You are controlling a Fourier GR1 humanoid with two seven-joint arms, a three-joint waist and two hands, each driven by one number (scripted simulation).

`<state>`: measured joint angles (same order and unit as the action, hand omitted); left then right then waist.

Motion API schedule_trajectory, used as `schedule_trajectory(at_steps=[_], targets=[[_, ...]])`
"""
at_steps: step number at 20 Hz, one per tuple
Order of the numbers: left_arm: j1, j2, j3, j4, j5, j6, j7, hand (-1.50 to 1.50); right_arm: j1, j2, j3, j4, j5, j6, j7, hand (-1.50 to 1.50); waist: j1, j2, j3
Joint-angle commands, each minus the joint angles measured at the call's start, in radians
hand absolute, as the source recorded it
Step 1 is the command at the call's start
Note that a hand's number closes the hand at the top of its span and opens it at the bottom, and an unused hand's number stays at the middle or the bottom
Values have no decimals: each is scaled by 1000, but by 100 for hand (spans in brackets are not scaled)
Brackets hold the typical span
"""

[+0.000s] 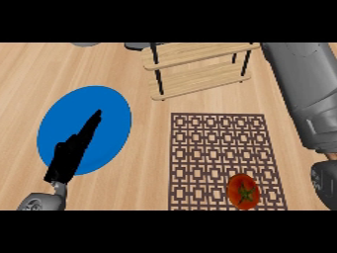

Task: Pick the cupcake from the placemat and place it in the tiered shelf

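Bright even light, faint soft shadows

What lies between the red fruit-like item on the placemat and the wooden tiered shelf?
In the head view, only the bare brown patterned placemat, then a short strip of wooden counter, separates the red item from the tiered shelf. Nothing else lies there.
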<state>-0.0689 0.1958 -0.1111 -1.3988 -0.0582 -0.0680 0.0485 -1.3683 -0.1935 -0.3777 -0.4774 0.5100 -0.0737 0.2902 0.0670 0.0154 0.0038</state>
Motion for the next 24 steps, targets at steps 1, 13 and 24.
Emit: schedule_trajectory(at_steps=[1, 13, 24], targets=[[-4, -8, -1, 21, -1, 0, 14, 0, -18, 48, -119, 46, -123, -38, -56, -150, 5, 13, -3], [47, -14, 6, 43, -14, 10, -27, 0, 18, -120, -250, 14, -164, -382, -246, -150, -33, 2, -4], [78, -22, 25, 3, -17, 31, 13, 0, 294, -384, -295, -79, -259, -105, -241, -150, -79, -18, -3]])
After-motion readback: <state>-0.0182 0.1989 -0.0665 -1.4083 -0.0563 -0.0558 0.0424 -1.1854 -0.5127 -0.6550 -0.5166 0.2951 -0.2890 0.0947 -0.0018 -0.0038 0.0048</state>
